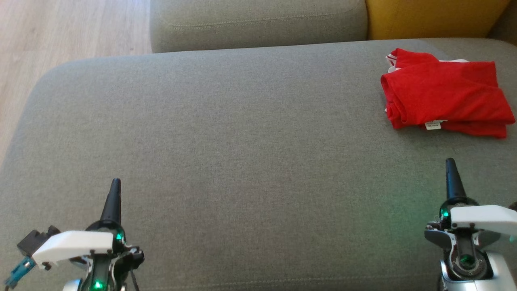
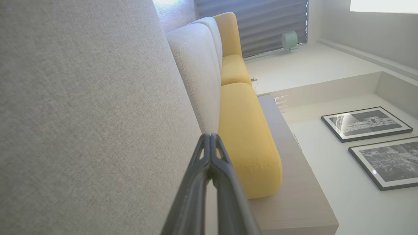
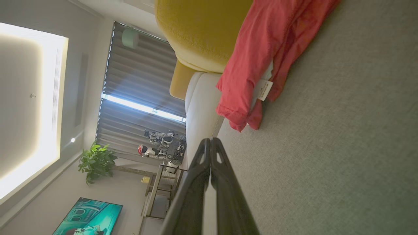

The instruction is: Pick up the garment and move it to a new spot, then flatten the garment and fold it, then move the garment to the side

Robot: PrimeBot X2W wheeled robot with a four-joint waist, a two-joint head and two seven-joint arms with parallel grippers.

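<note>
The garment is a red shirt, folded into a compact bundle with a small white tag at its near edge, lying at the far right of the grey sofa seat. The right wrist view shows the garment ahead of its fingers with the tag hanging out. My right gripper is shut and empty at the lower right, a short way in front of the garment and apart from it. My left gripper is shut and empty at the lower left, far from the garment. Both pairs of fingertips meet: left gripper, right gripper.
A grey back cushion runs along the far side of the seat, with a yellow cushion beside it at the far right. Wooden floor lies past the seat's rounded left edge.
</note>
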